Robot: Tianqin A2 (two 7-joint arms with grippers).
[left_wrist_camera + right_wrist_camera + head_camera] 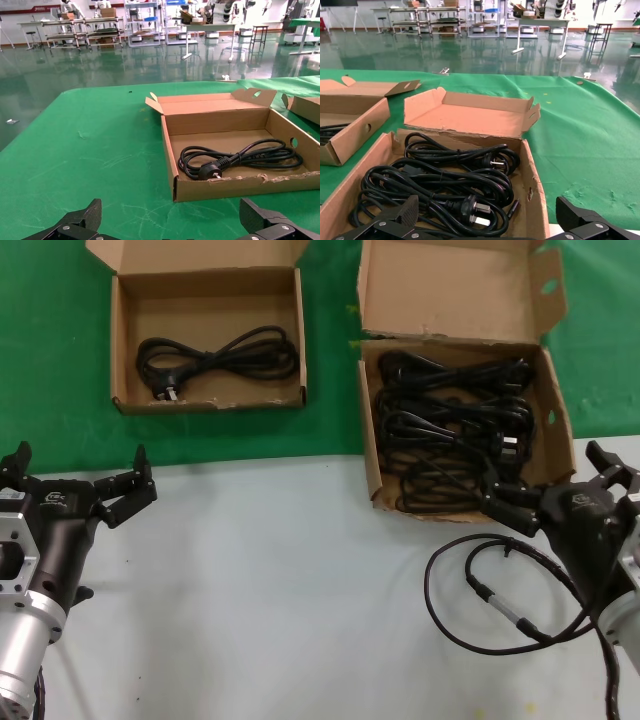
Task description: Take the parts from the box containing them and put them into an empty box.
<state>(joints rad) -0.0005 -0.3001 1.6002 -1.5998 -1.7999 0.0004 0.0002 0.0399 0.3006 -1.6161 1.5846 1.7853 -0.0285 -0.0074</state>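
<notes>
The box containing the parts [450, 290], with a tall notched lid flap, stands at the back right and holds several coiled black power cords [450, 410]. The low-walled box [210, 400] with a frayed rim stands at the back left and holds one coiled cord [215, 355]. My left gripper [78, 465] is open and empty, in front of the low box, a gap away. The left wrist view shows it [170, 210] facing that box [240, 187] and its cord [235, 160]. My right gripper [552, 475] is open and empty at the full box's front right corner, over the cords [435, 185].
A thin black cable with a silver inline connector [490, 595] lies looped on the grey table beside my right arm. The low box stands on green cloth [60, 360], the full box only partly. The low box's side [350, 125] shows in the right wrist view.
</notes>
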